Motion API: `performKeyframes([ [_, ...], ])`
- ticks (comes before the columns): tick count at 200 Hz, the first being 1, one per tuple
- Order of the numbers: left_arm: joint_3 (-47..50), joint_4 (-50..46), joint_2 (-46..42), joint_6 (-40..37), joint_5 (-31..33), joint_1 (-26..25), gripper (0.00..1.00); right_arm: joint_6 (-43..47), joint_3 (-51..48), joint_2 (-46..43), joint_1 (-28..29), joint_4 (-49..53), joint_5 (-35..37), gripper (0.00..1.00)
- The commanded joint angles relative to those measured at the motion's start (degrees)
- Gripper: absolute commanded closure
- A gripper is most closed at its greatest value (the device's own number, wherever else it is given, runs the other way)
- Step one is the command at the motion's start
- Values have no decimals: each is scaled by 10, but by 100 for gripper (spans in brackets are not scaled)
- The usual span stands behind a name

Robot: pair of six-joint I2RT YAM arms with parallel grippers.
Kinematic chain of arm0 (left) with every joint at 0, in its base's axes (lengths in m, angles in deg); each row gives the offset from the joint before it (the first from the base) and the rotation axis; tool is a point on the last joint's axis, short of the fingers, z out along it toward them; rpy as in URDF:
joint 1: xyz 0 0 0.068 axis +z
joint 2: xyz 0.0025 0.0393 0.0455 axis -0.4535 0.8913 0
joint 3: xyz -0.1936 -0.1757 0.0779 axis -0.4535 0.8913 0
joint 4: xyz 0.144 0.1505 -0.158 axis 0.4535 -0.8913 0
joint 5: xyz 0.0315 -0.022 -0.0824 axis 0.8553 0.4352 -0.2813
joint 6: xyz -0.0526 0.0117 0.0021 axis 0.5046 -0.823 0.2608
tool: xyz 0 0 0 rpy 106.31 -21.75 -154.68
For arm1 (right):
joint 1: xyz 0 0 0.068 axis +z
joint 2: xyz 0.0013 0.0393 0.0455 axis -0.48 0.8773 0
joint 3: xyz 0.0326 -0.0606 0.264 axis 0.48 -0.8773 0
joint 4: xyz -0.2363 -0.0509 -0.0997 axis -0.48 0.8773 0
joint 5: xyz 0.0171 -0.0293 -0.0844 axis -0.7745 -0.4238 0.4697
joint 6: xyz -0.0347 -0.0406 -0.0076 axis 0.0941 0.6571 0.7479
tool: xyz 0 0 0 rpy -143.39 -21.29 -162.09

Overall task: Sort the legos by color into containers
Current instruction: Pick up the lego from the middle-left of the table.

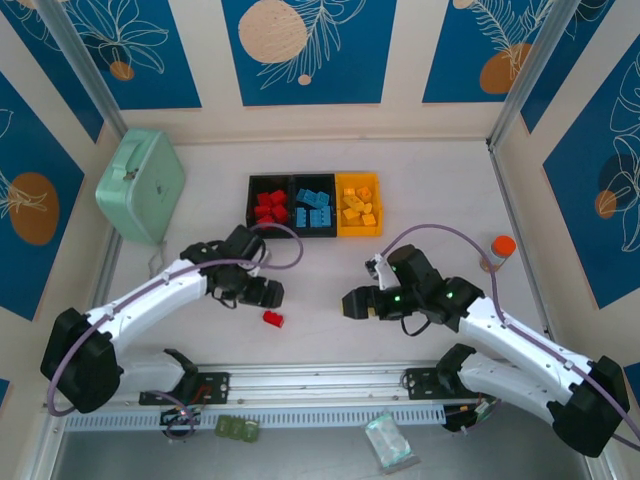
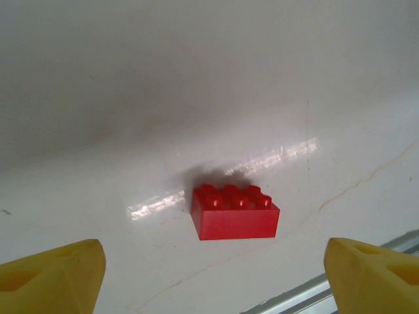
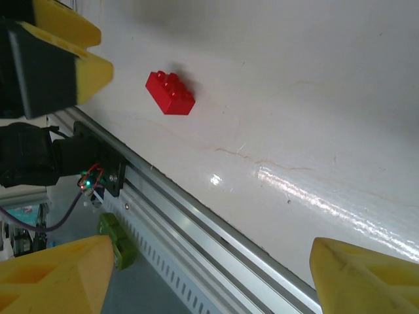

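Left gripper (image 2: 213,280) (tips cropped, spread wide) near 1 red lego (image 2: 236,213)

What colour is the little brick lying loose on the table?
Red; the small plastic brick shows best in the left wrist view.

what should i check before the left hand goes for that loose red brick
1. Left hand open and empty: ok, fingers spread wide.
2. Red brick lined up: ok, it lies on its side on the table, ahead of the hand and between the finger lines.
3. Right hand out of the way: ok, open and apart from the brick.
4. Destination known: ok, the left black bin holds sorted red bricks.
5. Room left in that bin: cannot tell.
6. Finger height above the table: cannot tell.
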Motion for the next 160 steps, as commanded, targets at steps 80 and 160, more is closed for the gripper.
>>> performKeyframes([
  [80, 54, 79, 58, 54, 2, -72, 7, -11, -48, -25, 27, -19, -16, 21],
  [160, 25, 77, 135, 55, 46, -97, 24, -16, -56, -23, 28, -29, -9, 21],
])
